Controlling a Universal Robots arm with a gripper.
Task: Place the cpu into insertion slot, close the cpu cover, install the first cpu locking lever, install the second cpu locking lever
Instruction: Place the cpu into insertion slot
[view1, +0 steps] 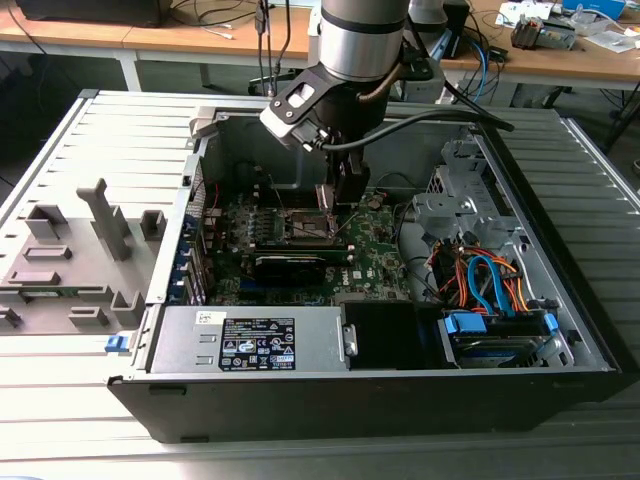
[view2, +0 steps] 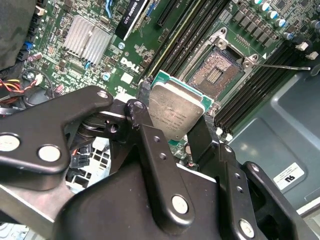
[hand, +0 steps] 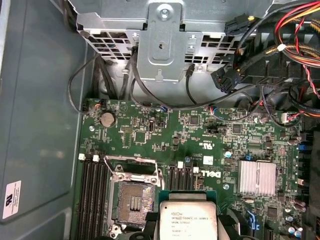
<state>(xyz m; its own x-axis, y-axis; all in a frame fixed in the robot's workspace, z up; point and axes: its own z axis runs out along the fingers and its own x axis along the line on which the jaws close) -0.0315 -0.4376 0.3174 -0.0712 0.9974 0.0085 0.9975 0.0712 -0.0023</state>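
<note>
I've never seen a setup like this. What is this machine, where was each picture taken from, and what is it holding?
The machine is one grey, tube-shaped robot arm reaching into an open black desktop computer case that lies on a grey slatted table. The exterior view comes from a camera off the arm. Both wrist views come from cameras riding on the arm, facing the green motherboard. Its black gripper is shut on the cpu, a small flat square chip with a silvery metal face, held above the board. The insertion slot, a square socket with a grey metal rim, lies uncovered and empty nearby.
</note>
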